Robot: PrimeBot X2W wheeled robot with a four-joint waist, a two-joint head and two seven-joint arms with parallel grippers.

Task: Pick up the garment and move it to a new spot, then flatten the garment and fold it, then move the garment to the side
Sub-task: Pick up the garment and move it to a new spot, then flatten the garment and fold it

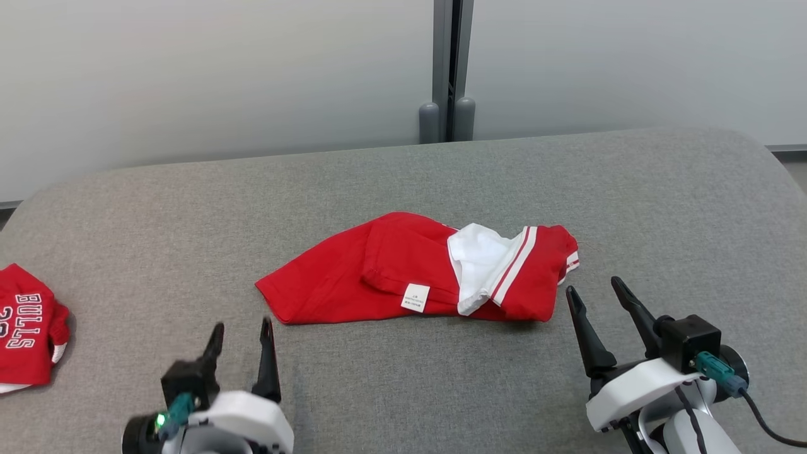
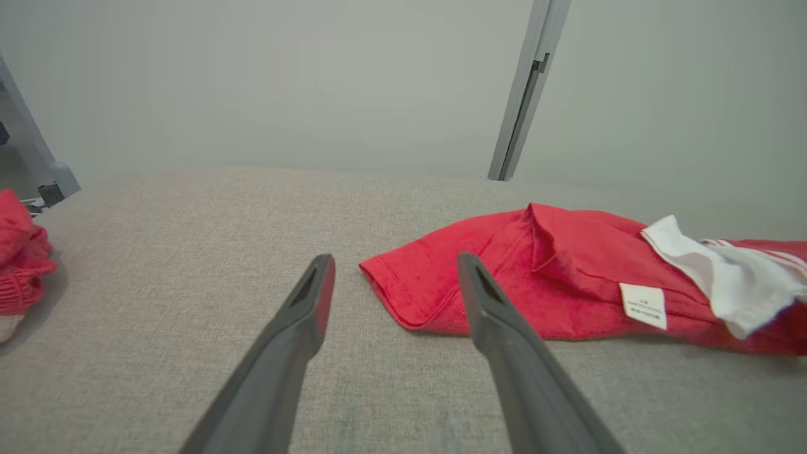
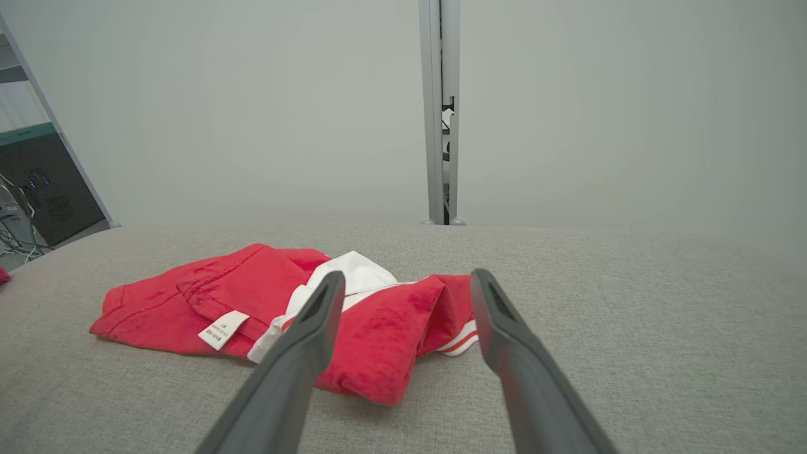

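Note:
A red garment [image 1: 378, 271] with white panels and a small white label lies crumpled in the middle of the grey padded table [image 1: 441, 176]. My left gripper [image 1: 243, 328] hovers open just short of the garment's left corner, nothing between its fingers. In the left wrist view that corner of the garment [image 2: 441, 277] sits just past the left gripper [image 2: 394, 265]. My right gripper [image 1: 592, 293] is open right beside the garment's striped right end. The right wrist view has the garment [image 3: 378, 321] bunched in front of the open right gripper [image 3: 408, 280].
A second red garment [image 1: 25, 331] with "BULLS" lettering lies at the table's left edge, also seen as red cloth [image 2: 19, 258] in the left wrist view. A grey wall with a vertical post [image 1: 447, 69] stands behind the table.

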